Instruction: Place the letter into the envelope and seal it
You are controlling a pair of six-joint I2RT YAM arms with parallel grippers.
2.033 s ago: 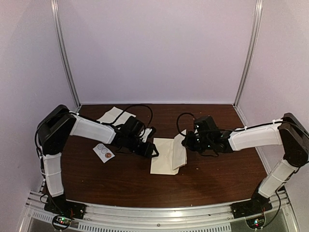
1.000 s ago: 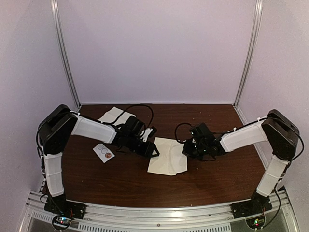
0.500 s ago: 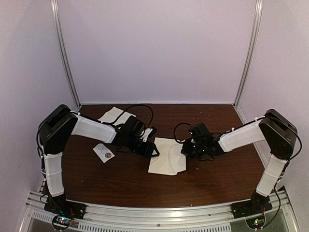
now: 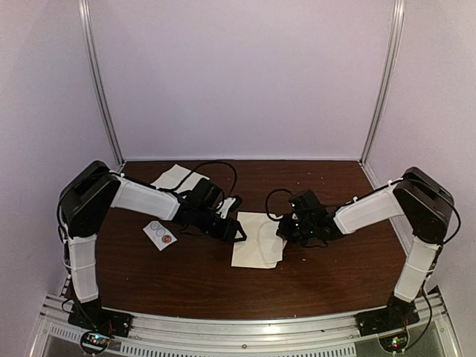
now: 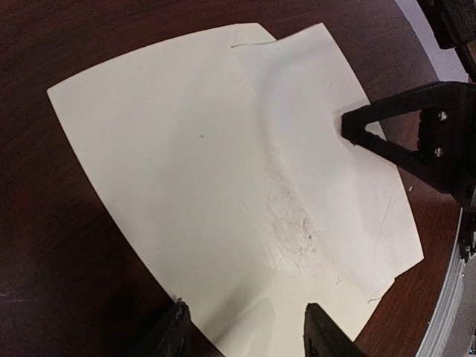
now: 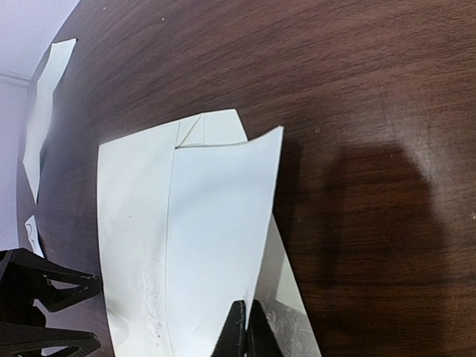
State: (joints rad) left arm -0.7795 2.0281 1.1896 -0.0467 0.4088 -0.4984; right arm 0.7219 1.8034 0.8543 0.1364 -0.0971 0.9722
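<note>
The cream envelope (image 4: 248, 251) (image 5: 163, 149) (image 6: 134, 223) lies flat mid-table, its pointed flap (image 6: 286, 286) open toward the right. A whiter sheet, the letter (image 4: 270, 236) (image 5: 320, 97) (image 6: 219, 223), sits partly under the envelope's open edge and bows upward. My right gripper (image 4: 283, 232) (image 6: 247, 331) is shut on the letter's raised right edge. My left gripper (image 4: 238, 230) (image 5: 249, 335) is open at the envelope's left edge. Its fingertips stand over that edge with nothing clamped between them.
A small white card with round stickers (image 4: 160, 234) lies left of the left gripper. Another creased white sheet (image 4: 177, 178) (image 6: 44, 97) rests at the back left. Rough, scuffed patches mark the envelope near its opening (image 5: 290, 223). Metal posts and walls close in the table.
The right gripper has moved down and a little nearer with the letter, which now lies further over the envelope. The left arm has stayed still.
</note>
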